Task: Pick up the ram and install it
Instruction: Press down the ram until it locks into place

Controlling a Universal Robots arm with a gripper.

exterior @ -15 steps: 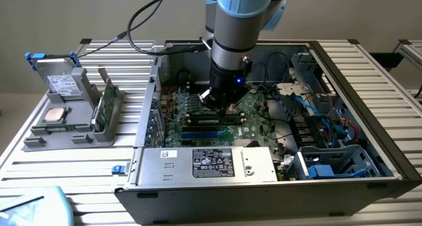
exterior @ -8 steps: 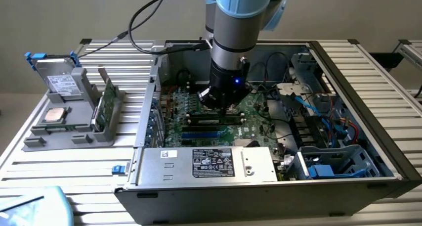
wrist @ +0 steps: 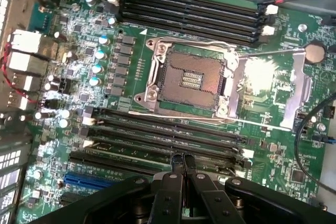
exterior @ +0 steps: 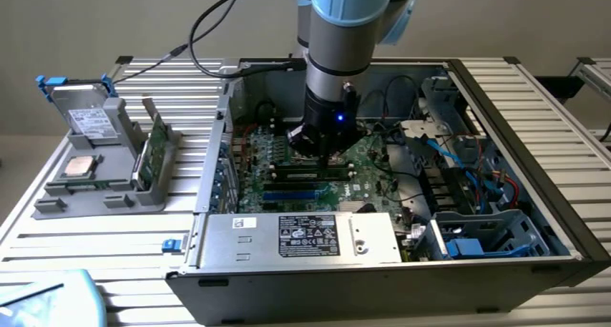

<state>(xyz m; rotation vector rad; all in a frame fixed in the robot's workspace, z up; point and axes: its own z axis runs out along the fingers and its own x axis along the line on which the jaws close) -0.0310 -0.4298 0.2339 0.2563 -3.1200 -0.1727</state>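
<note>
Gripper point(wrist: 182, 162): jaws pressed together, tips meeting over the lower bank of memory slots point(wrist: 163, 137) on the motherboard point(wrist: 131, 72); nothing seen between them. Whether the tips touch a slot cannot be told.

CPU socket point(wrist: 190, 81): open and empty, its metal load plate point(wrist: 268, 85) swung aside, glare washing out the plate's surface.

Upper bank of memory slots point(wrist: 191, 17): four dark slots, no sticks seated that can be made out.

Robot arm point(exterior: 342, 62): reaches down into the open computer case point(exterior: 534, 112), its lower end hiding part of the board in the exterior view; a small blue light shows on it.

Power supply point(exterior: 296, 237): silver box at the case's near edge, bearing a black label point(exterior: 308, 234) with white print too small to read.

Grey parts holder point(exterior: 96, 177): outside the case, at the exterior view's left. Contents: a green card standing on edge in a slot; a square silver-topped processor point(exterior: 79, 167) lying flat; a grey drive point(exterior: 88, 116) with blue tabs, upright, label unreadable.

Cables point(exterior: 477, 162): blue and red, tangled at the case's side toward the exterior view's right.
</note>
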